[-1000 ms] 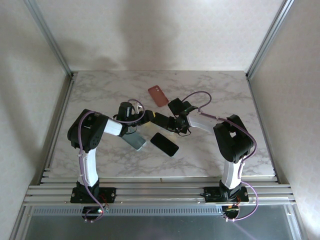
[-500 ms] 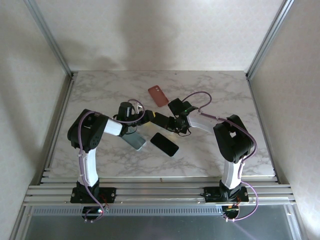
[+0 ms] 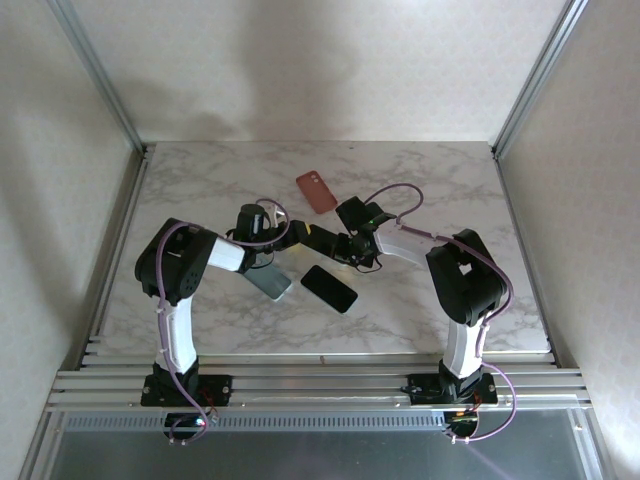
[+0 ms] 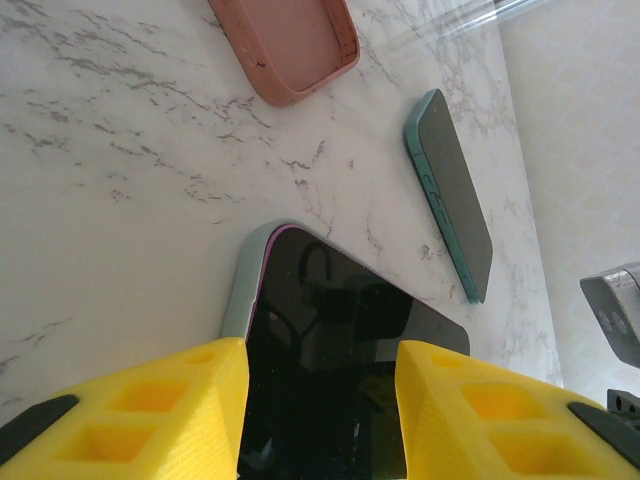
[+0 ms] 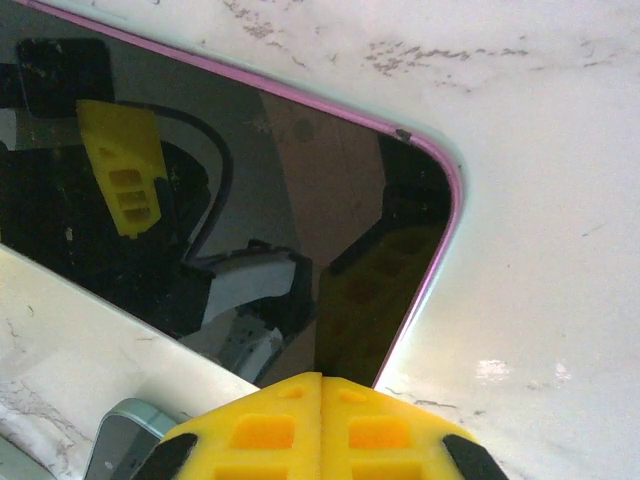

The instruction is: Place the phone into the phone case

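A black-screened phone (image 4: 340, 350) with a purple rim lies in a pale grey case (image 4: 240, 295) on the marble table. My left gripper (image 4: 320, 410) is part open, its yellow fingers over the phone, not gripping it. From the opposite end my right gripper (image 5: 320, 400) is shut, fingers together, with its tips at the phone (image 5: 250, 200) near a rounded corner. In the top view the two grippers, left (image 3: 303, 236) and right (image 3: 345, 247), meet over the phone (image 3: 325, 240) at mid-table.
An empty pink case (image 3: 317, 192) lies just beyond the grippers, hollow side up (image 4: 290, 45). A teal phone (image 3: 270, 282) and a bare black phone (image 3: 329, 288) lie just in front of them. Metal frame posts stand at the table's back corners.
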Tool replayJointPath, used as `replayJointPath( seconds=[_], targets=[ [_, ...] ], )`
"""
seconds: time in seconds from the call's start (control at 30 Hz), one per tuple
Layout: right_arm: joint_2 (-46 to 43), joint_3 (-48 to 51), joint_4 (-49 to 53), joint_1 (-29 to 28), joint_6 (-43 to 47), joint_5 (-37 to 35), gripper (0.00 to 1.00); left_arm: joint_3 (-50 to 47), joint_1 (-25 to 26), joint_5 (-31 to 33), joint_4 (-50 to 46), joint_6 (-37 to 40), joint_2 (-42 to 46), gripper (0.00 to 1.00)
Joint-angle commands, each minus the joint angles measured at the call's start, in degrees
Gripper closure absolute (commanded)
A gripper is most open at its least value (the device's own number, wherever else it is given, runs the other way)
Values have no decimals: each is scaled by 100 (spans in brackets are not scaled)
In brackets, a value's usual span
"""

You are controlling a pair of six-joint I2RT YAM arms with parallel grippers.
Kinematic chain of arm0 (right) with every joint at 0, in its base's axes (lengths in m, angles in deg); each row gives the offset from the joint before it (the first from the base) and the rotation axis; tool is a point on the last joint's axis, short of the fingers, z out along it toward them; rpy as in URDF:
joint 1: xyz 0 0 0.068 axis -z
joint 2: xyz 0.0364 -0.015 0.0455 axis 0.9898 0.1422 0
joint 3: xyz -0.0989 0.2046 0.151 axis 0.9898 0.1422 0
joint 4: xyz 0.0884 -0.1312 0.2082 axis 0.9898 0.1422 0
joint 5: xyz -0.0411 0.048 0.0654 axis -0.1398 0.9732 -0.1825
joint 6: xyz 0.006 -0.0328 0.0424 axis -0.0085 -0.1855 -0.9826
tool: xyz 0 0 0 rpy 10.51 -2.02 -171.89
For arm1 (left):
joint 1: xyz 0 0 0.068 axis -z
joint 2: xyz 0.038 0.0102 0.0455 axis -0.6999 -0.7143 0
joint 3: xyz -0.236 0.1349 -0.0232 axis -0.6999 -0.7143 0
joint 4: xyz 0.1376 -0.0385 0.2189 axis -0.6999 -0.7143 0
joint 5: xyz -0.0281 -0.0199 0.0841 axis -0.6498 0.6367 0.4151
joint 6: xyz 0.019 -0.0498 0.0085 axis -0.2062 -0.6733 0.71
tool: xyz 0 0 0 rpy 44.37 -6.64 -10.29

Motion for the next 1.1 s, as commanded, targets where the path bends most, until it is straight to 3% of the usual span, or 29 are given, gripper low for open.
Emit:
replayJointPath(
  seconds=[0.0, 0.77, 1.07],
  targets=[
    [1954, 770, 337, -280, -91, 321, 100, 55, 20, 39, -74, 14, -18, 57],
    [2678, 906, -34, -286, -173, 501, 100, 63, 38, 21, -47, -21, -32, 57],
    [1670, 1075, 229, -294, -168, 386, 100, 45, 46, 46, -45, -12, -5, 57]
  ],
)
